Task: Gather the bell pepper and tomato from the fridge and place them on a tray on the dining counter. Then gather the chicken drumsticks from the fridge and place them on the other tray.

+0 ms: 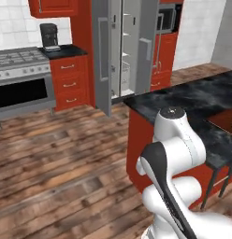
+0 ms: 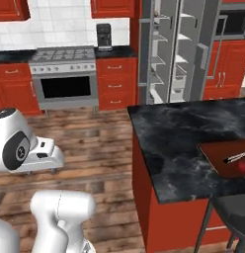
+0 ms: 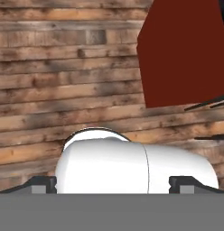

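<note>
Beyond the table (image 2: 179, 133), the fridge (image 2: 176, 49) stands open, well apart from the arm. Its fingers (image 3: 41, 184) are spread wide over the wood floor (image 3: 64, 67), holding nothing. I'd drive squarely up to the shelves before reaching.

The black, white-veined marble worktop (image 2: 183, 138) on red panels carries a reddish-brown wooden tray (image 2: 228, 158) at its 3 o'clock edge in the right base view; something red and a thin pale stick lie on the tray, cut off by the frame. At 12 o'clock the open fridge (image 2: 179, 49) shows pale shelves (image 2: 181, 37). Both stand on a wooden plank floor (image 1: 57, 158)
</note>
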